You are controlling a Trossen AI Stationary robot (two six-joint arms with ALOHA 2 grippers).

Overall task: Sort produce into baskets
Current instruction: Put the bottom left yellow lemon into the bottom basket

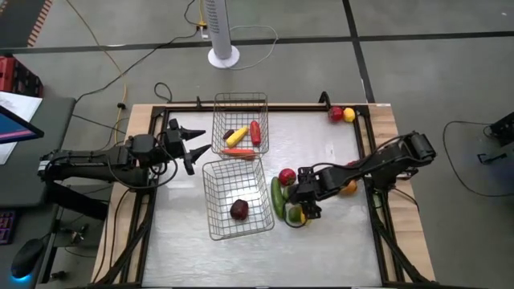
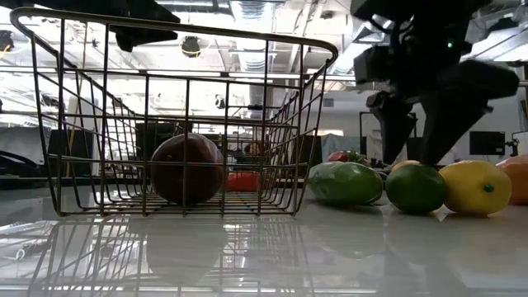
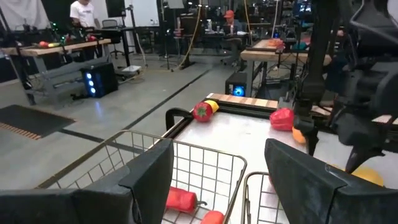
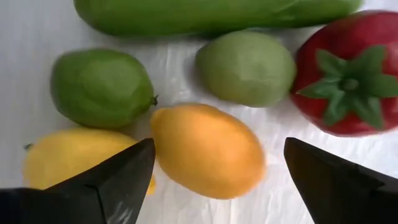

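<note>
My right gripper [image 1: 305, 201] is open and points down over a cluster of produce on the table, right of the near basket [image 1: 210, 193]. In the right wrist view its fingers [image 4: 118, 180] stand on either side of an orange-yellow lemon [image 4: 208, 149], apart from it. Around the lemon lie a lime [image 4: 102, 87], a pale green fruit [image 4: 245, 67], a red tomato [image 4: 348, 74], a cucumber [image 4: 205, 12] and a yellow lemon [image 4: 68, 158]. My left gripper [image 1: 197, 144] is open and empty, left of the far basket [image 1: 221, 120].
The near basket holds one dark red fruit [image 1: 239, 209]. The far basket holds a red piece [image 1: 255, 132], an orange piece [image 1: 238, 151] and a yellow piece [image 1: 233, 138]. A red and a yellow fruit [image 1: 342, 114] lie at the far right corner. An orange fruit [image 1: 348, 188] lies by the right arm.
</note>
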